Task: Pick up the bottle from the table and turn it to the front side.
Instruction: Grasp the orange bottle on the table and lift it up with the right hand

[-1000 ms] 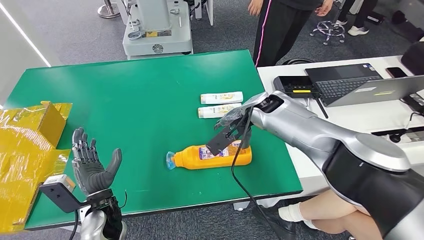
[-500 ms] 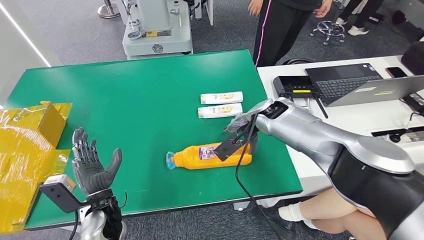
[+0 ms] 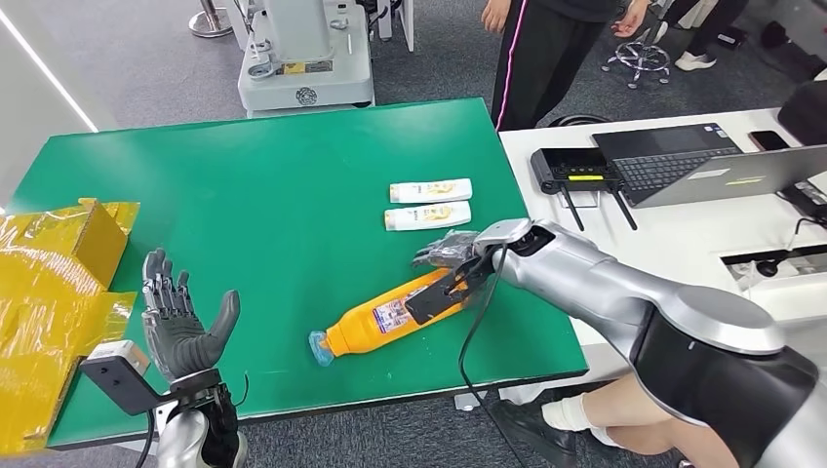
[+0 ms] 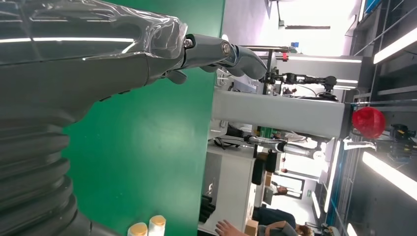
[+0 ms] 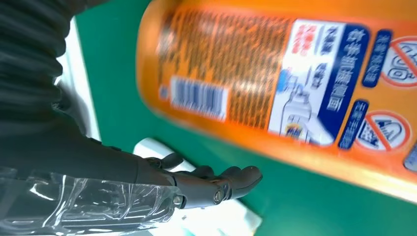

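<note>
On the green table [image 3: 244, 195] we see the orange plastic bottle with a pale blue cap [image 3: 385, 317] lying on its side near the front edge, set at a slant with the cap end toward the front edge and the base toward the table's right side. Our right hand [image 3: 447, 252] sits at the bottle's base end, close against its upper side; in the right wrist view the dark fingers [image 5: 216, 184] stretch out straight beside the bottle [image 5: 295, 83] with a strip of green showing between them, so we take the hand to be spread and not gripping, though from the head view we cannot tell whether it touches the plastic. That close view shows the bottle's printed label with a barcode and small warning icons facing the camera.

Our left hand [image 3: 180, 327] is held upright over the table's front left part, palm up, fingers apart, holding nothing; the left wrist view shows its fingers [image 4: 231, 51] extended over the green surface.

Two small white tubes with yellow ends [image 3: 429, 203] lie side by side farther back on the table, well apart from the bottle. Crumpled yellow wrapping around a box [image 3: 59, 283] sits at the left edge. Beyond the far edge a person in dark trousers [image 3: 546, 54] stands beside a white desk with a laptop [image 3: 741, 175].
</note>
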`<state>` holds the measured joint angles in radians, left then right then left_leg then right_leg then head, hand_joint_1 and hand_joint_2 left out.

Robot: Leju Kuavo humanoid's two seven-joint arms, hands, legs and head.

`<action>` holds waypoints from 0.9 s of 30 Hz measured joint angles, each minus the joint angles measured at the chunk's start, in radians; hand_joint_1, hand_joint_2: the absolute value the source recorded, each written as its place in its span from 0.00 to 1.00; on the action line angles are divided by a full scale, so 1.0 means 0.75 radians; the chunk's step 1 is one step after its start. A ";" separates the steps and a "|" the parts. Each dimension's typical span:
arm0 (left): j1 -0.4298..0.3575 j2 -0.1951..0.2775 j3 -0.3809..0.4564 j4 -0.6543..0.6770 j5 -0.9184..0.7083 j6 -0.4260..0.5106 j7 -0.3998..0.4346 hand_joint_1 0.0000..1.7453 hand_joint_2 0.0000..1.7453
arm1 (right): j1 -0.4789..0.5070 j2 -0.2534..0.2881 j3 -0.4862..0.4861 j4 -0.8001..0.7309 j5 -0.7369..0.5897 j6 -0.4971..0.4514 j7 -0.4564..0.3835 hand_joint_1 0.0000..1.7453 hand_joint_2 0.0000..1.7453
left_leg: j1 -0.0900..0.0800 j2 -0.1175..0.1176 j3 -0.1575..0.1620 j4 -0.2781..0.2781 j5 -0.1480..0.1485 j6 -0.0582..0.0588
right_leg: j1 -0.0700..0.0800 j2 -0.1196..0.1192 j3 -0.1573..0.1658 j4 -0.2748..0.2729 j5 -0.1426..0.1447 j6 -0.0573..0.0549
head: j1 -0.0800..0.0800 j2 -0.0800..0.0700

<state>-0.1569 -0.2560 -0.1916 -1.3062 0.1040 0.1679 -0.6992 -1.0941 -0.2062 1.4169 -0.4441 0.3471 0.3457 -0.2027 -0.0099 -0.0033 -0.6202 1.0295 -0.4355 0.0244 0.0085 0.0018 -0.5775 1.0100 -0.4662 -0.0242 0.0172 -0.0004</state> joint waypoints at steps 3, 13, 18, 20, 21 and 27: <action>0.006 0.000 0.000 0.000 -0.001 0.000 0.000 0.00 1.00 | 0.031 0.014 -0.005 0.013 0.000 -0.020 0.001 0.00 1.00 | 0.000 -0.001 0.000 0.000 0.000 0.000 | 0.000 -0.001 0.000 0.000 0.000 0.000 | 0.000 0.000; 0.020 0.000 0.000 0.000 -0.005 -0.007 0.000 0.00 1.00 | 0.066 0.025 -0.025 0.029 -0.001 -0.068 0.001 0.00 1.00 | 0.000 -0.001 -0.001 0.000 0.000 0.000 | 0.000 -0.001 0.000 0.000 0.000 0.000 | 0.000 0.000; 0.020 -0.001 0.000 0.001 -0.004 -0.005 0.000 0.00 1.00 | 0.072 0.024 -0.032 0.029 -0.001 -0.076 -0.001 0.00 1.00 | 0.000 -0.001 -0.001 0.001 0.000 0.000 | 0.000 -0.001 0.000 0.000 0.000 0.001 | 0.000 0.000; 0.020 -0.001 0.000 0.001 -0.002 -0.003 0.000 0.00 1.00 | 0.075 0.023 -0.037 0.028 -0.001 -0.084 -0.004 0.00 1.00 | 0.000 -0.001 -0.001 0.001 0.000 0.000 | 0.000 -0.001 0.000 0.000 0.000 0.001 | 0.000 0.000; 0.020 -0.001 0.000 0.001 -0.001 -0.002 0.000 0.00 1.00 | 0.077 0.023 -0.040 0.028 -0.001 -0.088 -0.005 0.00 1.00 | 0.000 -0.001 -0.001 0.001 0.000 0.000 | 0.000 -0.001 0.000 0.000 0.000 0.001 | 0.000 0.000; 0.020 -0.001 0.000 0.001 0.005 0.002 0.000 0.00 1.00 | 0.112 0.023 -0.068 0.020 0.000 -0.160 -0.008 0.00 1.00 | 0.000 -0.001 -0.001 0.001 0.000 0.000 | 0.000 -0.001 0.000 0.000 0.000 0.000 | 0.000 0.000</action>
<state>-0.1422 -0.2564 -0.1919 -1.3058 0.1078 0.1694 -0.6992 -1.0098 -0.1888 1.3663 -0.4294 0.3471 0.2257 -0.2084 -0.0100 -0.0041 -0.6209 1.0300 -0.4354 0.0246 0.0083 0.0007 -0.5777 1.0099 -0.4663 -0.0238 0.0170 -0.0004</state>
